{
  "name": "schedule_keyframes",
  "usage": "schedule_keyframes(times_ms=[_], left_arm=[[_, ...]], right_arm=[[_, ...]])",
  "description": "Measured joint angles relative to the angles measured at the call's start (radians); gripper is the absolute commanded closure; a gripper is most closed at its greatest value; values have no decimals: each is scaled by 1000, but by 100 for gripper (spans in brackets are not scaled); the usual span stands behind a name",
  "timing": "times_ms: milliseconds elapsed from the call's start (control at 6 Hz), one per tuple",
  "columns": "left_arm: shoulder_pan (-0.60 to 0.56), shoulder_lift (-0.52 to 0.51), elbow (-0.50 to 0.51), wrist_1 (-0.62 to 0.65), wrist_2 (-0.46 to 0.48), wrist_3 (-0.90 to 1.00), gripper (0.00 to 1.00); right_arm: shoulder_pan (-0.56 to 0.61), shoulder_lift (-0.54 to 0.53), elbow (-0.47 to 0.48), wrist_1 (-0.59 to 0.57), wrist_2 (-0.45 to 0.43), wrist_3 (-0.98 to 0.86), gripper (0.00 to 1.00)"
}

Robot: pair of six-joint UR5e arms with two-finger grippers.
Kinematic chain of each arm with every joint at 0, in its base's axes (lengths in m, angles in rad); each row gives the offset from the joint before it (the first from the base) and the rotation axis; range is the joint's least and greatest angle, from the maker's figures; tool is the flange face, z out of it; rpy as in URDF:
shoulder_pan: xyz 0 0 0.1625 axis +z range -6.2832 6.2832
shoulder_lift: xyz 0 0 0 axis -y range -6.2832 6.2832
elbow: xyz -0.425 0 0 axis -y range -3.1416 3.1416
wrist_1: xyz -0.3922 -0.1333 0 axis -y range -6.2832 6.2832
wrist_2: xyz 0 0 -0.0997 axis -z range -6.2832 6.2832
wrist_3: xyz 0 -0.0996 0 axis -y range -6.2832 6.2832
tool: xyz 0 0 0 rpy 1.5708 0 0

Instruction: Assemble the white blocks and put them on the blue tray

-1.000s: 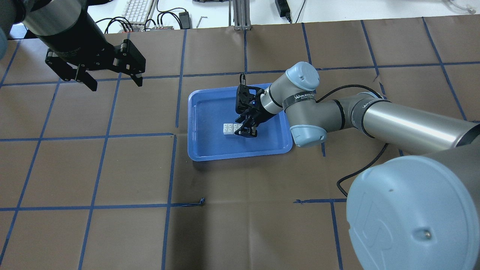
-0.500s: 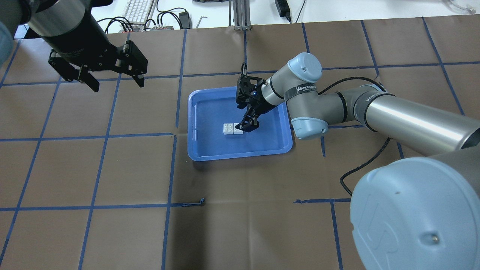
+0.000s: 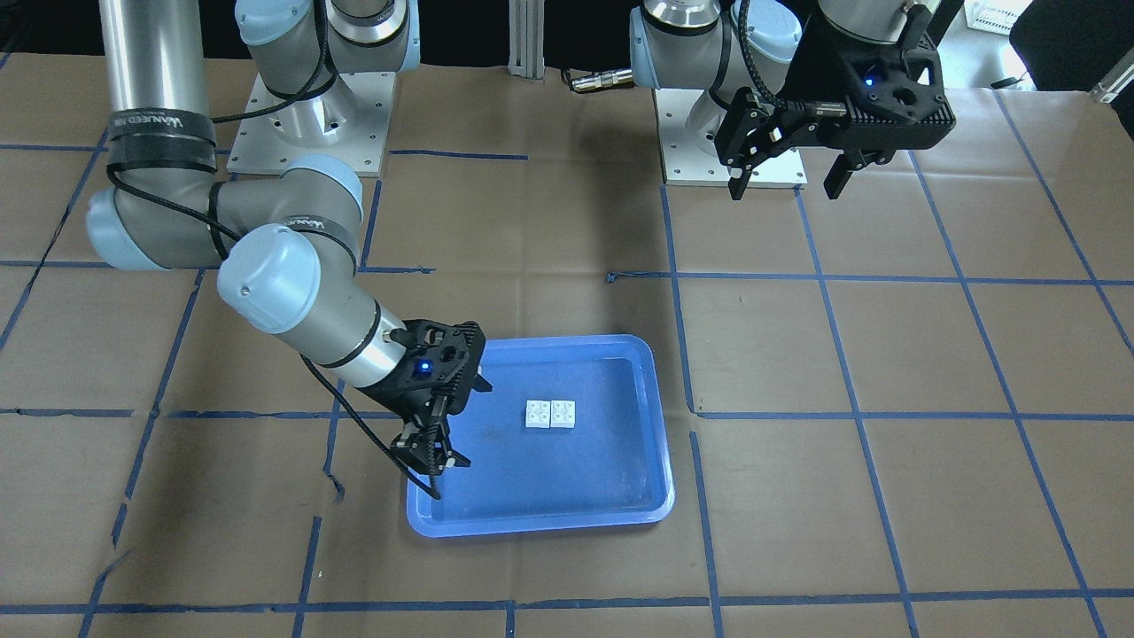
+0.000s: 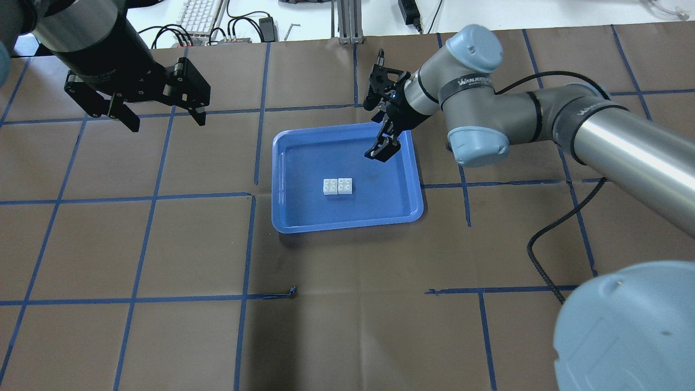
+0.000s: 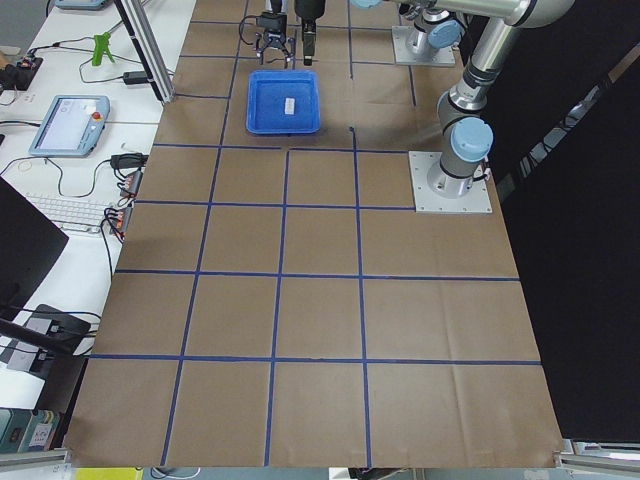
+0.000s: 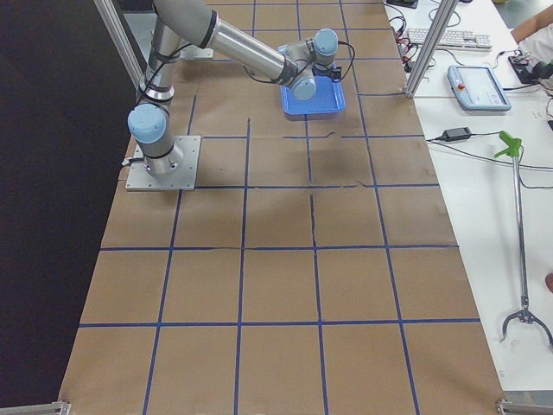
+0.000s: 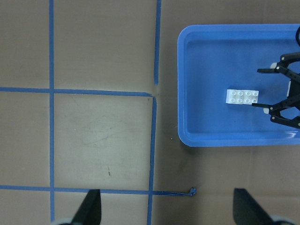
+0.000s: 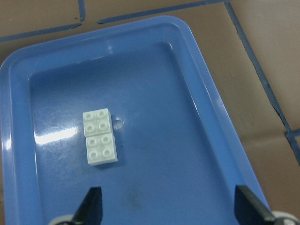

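Note:
The two white blocks (image 4: 337, 186) lie side by side, touching, studs up, near the middle of the blue tray (image 4: 347, 227). They also show in the front view (image 3: 549, 414), the left wrist view (image 7: 242, 96) and the right wrist view (image 8: 99, 136). My right gripper (image 4: 380, 152) is open and empty, raised above the tray's far right corner, apart from the blocks. My left gripper (image 4: 168, 124) is open and empty, high over the table far to the left of the tray (image 3: 540, 525).
Brown paper with a blue tape grid covers the table. A keyboard (image 4: 198, 13), cables and an aluminium post (image 4: 347, 21) stand beyond the far edge. The right arm's black cable (image 4: 548, 239) hangs over the table right of the tray.
My right gripper has lifted off the blocks and moved up toward the tray's far right corner. The blocks stay on the tray. The left gripper has barely moved.

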Motion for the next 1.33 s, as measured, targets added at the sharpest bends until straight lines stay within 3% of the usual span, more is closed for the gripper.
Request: schedule_keyframes(times_ms=[667,1000,1333], left_arm=[[0,3,-1,0,0,0,1],[-1,3,-1,0,0,0,1],[-1,3,-1,0,0,0,1]], right_arm=[[-63,-224,-62,396,-326,456,0],[-73,-308,-105,610,-412,852,0],[-74,-325,-211,788,-432,1054,0]])
